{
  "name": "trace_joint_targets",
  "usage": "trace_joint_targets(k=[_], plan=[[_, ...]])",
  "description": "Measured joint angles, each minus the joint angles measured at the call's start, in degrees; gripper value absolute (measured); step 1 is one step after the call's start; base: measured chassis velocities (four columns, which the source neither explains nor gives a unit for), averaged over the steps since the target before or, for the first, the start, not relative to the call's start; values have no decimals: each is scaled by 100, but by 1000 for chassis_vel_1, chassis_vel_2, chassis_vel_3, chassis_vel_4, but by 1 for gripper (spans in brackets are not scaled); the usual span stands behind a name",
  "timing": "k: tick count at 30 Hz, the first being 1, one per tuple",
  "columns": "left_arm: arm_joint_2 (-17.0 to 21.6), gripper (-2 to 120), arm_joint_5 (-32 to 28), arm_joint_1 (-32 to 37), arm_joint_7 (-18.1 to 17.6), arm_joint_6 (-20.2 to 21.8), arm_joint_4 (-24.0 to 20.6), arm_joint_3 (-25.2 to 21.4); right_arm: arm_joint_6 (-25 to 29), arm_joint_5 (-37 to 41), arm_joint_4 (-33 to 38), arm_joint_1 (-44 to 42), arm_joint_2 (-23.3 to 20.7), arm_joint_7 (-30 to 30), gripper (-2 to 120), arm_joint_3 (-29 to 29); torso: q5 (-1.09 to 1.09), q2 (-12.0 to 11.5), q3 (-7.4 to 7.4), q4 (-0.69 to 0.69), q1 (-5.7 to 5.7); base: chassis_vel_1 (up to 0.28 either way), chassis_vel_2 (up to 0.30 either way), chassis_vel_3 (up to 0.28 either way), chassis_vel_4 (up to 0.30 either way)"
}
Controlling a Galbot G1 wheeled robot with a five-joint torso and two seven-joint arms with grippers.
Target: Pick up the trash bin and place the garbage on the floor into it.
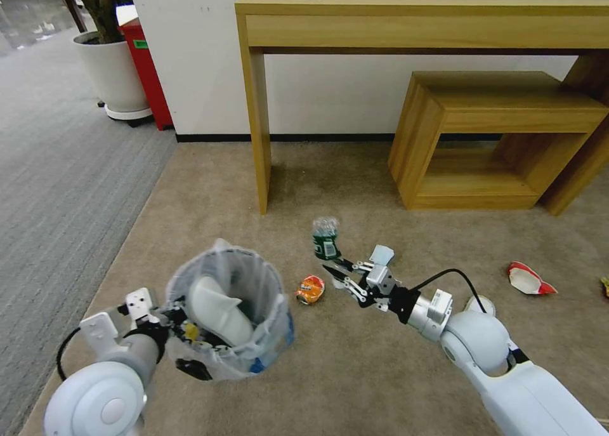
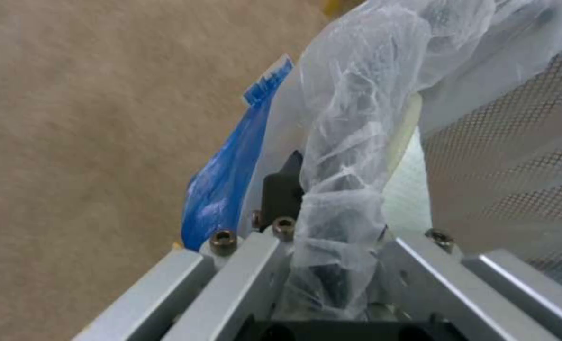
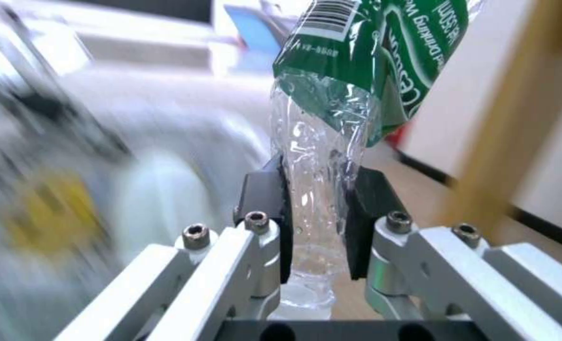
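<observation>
You cannot read the trash bin (image 3: pixel 72 189) beside the bottle (image 3: pixel 319 180), a blurred smear, and the bottle's top runs off frame.

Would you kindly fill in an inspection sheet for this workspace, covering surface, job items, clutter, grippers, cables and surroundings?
Surface: beige carpet; grey ribbed carpet on the robot's left.
Job's things: trash bin held off the floor, bag-lined, white slipper inside; crushed clear bottle with green label, gripped.
Clutter: orange can, red-white crushed cup, light-blue piece on the carpet.
Grippers: left gripper shut on the bin's rim; right gripper shut on the bottle.
Cables: black cable looping over the right wrist.
Surroundings: wooden desk, wooden stool, potted plant, red box.
</observation>
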Motion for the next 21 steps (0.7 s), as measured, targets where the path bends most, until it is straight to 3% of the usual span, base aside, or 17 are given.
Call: trace_joint_targets(k=[6, 14, 21], plan=[[266, 1, -248, -64, 105, 0, 132, 537, -161, 1194, 605, 395, 131, -286, 14, -664, -1, 0, 0, 0, 0, 0, 0, 0, 0], [266, 1, -302, -164, 253, 1, 187, 868, -35, 1393, 460, 843, 186, -461, 14, -1443, -1, 0, 0, 0, 0, 0, 0, 0, 0], [231, 1, -302, -211, 296, 1, 168, 923, 46, 1293, 206, 986, 289, -549, 14, -1744, 0, -1, 0, 0, 0, 0, 0, 0, 0]])
